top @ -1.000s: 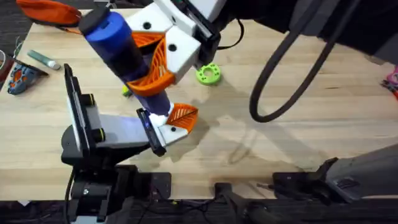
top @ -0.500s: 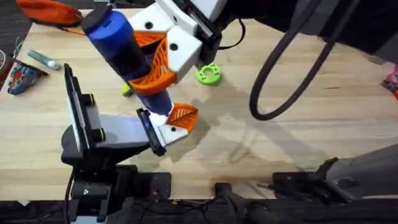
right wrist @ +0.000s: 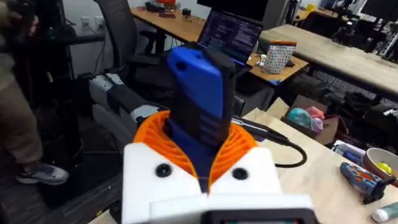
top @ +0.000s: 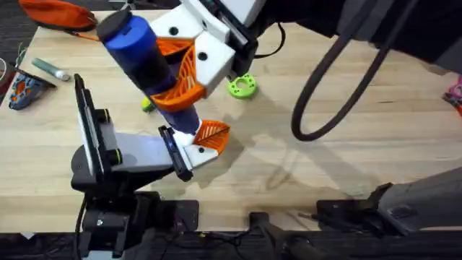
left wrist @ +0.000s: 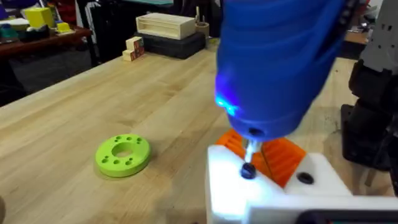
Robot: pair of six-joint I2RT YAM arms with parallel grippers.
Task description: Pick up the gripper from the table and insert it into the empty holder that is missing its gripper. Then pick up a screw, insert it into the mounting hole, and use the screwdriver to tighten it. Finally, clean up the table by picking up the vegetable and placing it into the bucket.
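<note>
A: Which step is this?

B: Tightening, I judge; the right tool (top: 177, 76), upper left of centre in the overhead frame, is clamped on the screwdriver (top: 144, 58), its orange pads hugging the blue body; the tip (left wrist: 250, 155) bears on a dark screw (left wrist: 247, 172) in the white holder (left wrist: 273, 193), low and right of centre in the left wrist frame; a blue light glows on the driver.

A: And the gripper?

B: Seated in the holder already, orange (top: 211, 133), centre-left overhead.

A: The left tool?

B: I cannot tell its state.

A: Next move?

B: Keep the tip square on the screw until it seats, then lift clear; the vegetable (top: 146, 106), a yellow-green sliver peeking beside the driver on the tabletop (top: 346, 173), is not yet binned; the bucket stands at the left edge of the overhead frame.

A: Counts?

B: One screwdriver; one orange gripper; one holder; one screw under the tip; one vegetable; one green disc (top: 242, 86).
</note>
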